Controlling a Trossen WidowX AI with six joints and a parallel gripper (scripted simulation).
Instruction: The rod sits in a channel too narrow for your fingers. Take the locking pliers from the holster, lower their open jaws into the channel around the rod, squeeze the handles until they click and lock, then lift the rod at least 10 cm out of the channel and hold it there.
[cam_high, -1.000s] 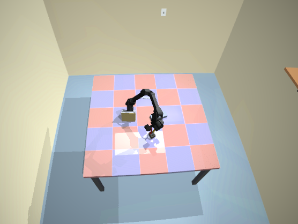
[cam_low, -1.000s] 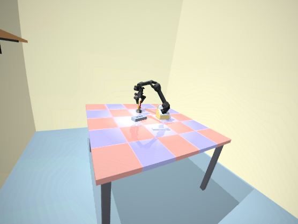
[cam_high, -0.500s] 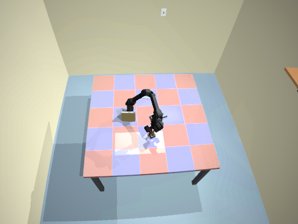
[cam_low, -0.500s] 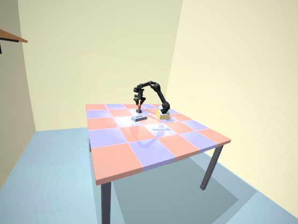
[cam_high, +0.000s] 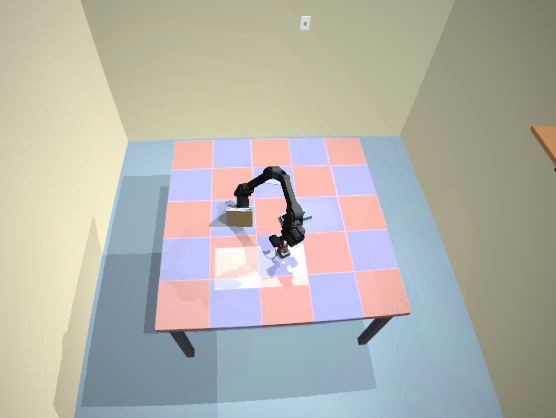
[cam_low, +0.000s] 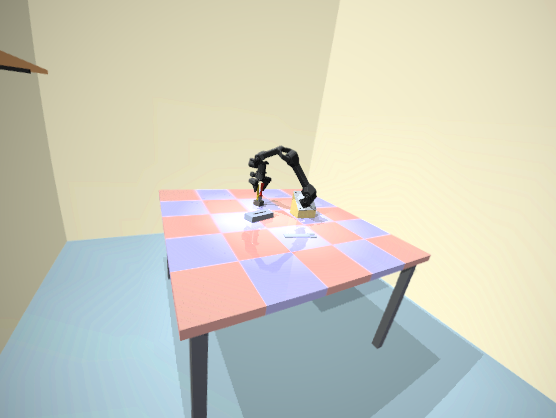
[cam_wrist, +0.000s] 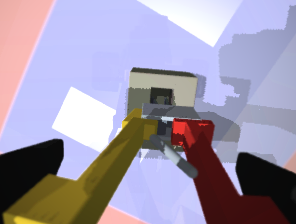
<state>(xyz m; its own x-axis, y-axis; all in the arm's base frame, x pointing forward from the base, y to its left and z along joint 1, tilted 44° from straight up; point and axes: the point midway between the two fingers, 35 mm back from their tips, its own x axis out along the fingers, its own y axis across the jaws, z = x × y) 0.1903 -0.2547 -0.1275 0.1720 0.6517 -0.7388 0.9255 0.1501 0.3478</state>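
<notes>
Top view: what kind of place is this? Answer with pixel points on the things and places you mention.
Probably a small robot test room. A single black arm reaches over a table (cam_high: 192, 185) (cam_low: 210, 315) checkered in pink and lavender, plain beige walls surround it with one white wall plate (cam_high: 305, 23), and pliers (cam_wrist: 107, 170) stand in a holder (cam_wrist: 185, 87).

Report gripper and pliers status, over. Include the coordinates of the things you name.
Gripper (cam_high: 283, 241) (cam_low: 260, 186) (cam_wrist: 150, 154) open, fingers either side of the pliers' yellow handle (cam_wrist: 107, 172) and red handle (cam_wrist: 200, 160). Pliers upright in the holster (cam_high: 284, 254) (cam_low: 258, 203) (cam_wrist: 187, 87). Nothing seen blocking between fingers and handles.
</notes>
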